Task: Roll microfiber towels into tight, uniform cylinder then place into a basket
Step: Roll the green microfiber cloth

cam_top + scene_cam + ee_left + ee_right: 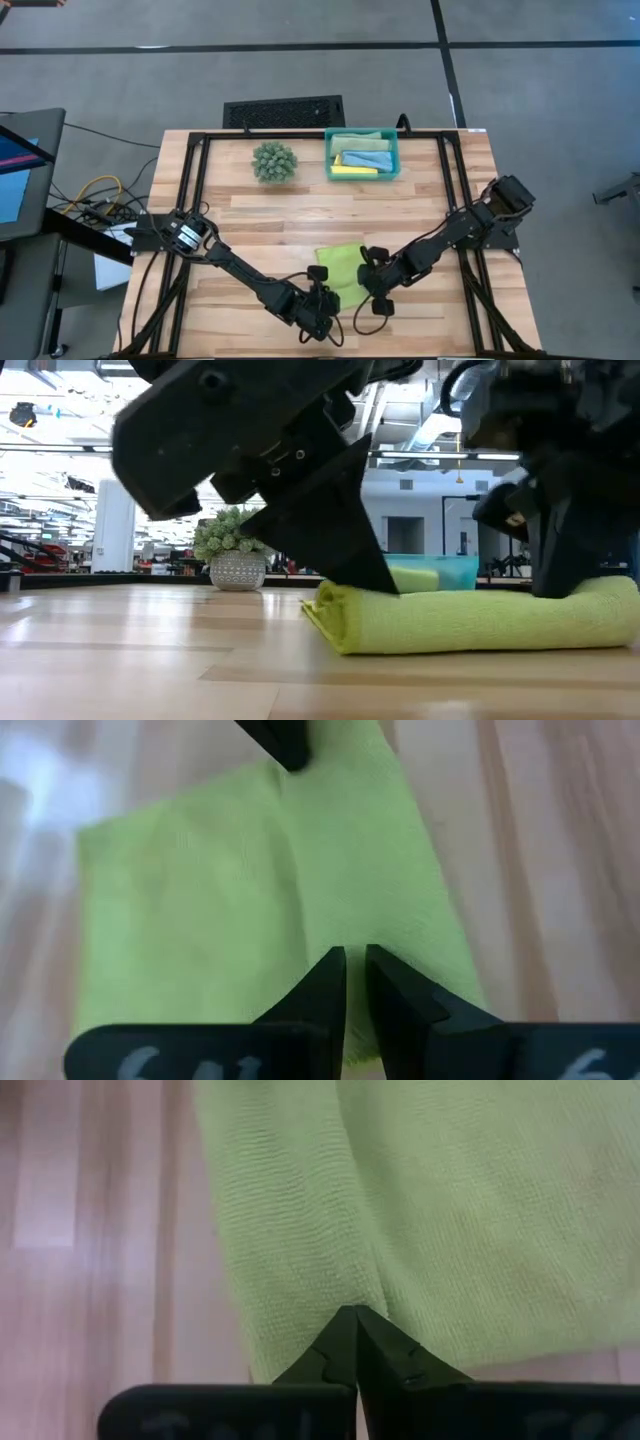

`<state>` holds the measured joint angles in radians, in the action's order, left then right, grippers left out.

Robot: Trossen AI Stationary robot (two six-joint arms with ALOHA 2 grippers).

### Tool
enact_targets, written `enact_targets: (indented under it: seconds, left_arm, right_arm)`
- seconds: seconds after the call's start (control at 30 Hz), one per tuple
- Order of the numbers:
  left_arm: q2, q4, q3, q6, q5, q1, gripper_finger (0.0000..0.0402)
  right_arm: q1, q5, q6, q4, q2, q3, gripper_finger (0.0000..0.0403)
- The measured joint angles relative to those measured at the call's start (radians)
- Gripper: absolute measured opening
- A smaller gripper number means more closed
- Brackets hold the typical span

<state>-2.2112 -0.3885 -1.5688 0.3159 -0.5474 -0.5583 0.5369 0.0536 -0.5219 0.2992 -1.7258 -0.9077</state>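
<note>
At the surface's (pixel 250 215) near edge, we are pinching the lime towel (pixel 342 268) with both grippers, left (pixel 322 300) and right (pixel 378 292), clamped; rolling evenly will keep it tight.

towel (pixel 343 268): lies on the table (pixel 420 215), between the two pincers
left pincer (pixel 322 300): at the towel's near edge, tips on the cloth
right pincer (pixel 378 283): just beside the left pincer, at the towel's right edge
basket (pixel 361 154): well beyond both pincers, rolled towels (pixel 360 157) inside
plant ball (pixel 274 161): left of the basket
</note>
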Motion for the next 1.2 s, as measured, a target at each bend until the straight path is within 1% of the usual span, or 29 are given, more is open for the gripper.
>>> enact_targets:
  seconds: [0.1,0.23,0.43,0.6,0.7,0.83,0.9,1.0,1.1,1.17,1.2]
  left_arm:
    - [0.0,0.001,0.0,-0.037,-0.038,0.0,0.0035]
    - [0.0,-0.004,0.004,-0.057,-0.044,0.008,0.0035]
    - [0.0,-0.013,0.023,-0.027,-0.01,0.015,0.0035]
    - [0.002,0.003,0.048,-0.012,0.012,0.014,0.0035]
    - [0.002,0.004,0.053,-0.008,0.013,0.014,0.0035]
    - [0.002,0.006,0.053,-0.007,0.015,0.015,0.0035]
    - [0.002,0.007,0.053,-0.007,0.015,0.015,0.0035]
    - [0.002,0.009,0.053,-0.006,0.017,0.015,0.0035]
    - [0.002,0.013,0.053,-0.006,0.017,0.015,0.0035]
    - [0.002,0.016,0.054,-0.006,0.017,0.015,0.0035]
    - [0.002,0.016,0.054,-0.006,0.017,0.015,0.0035]
  right_arm:
    - [0.005,0.006,-0.028,0.011,-0.013,-0.001,0.0024]
    - [0.018,0.009,-0.031,0.011,-0.012,-0.002,0.0026]
    - [0.019,0.031,0.019,0.014,-0.006,-0.001,0.0029]
    - [0.017,0.078,0.076,0.023,0.025,-0.001,0.0045]
    - [0.023,0.078,0.124,0.013,0.053,-0.001,0.0067]
    - [0.066,0.067,0.22,-0.107,0.076,-0.001,0.011]
    - [0.092,0.073,0.274,-0.175,0.062,-0.001,0.0137]
    - [0.118,0.097,0.368,-0.264,0.002,-0.002,0.0182]
    - [0.132,0.183,0.425,-0.317,-0.062,-0.01,0.0217]
    - [0.136,0.269,0.444,-0.303,-0.096,-0.023,0.0229]
    - [0.138,0.293,0.45,-0.302,-0.112,-0.033,0.0231]
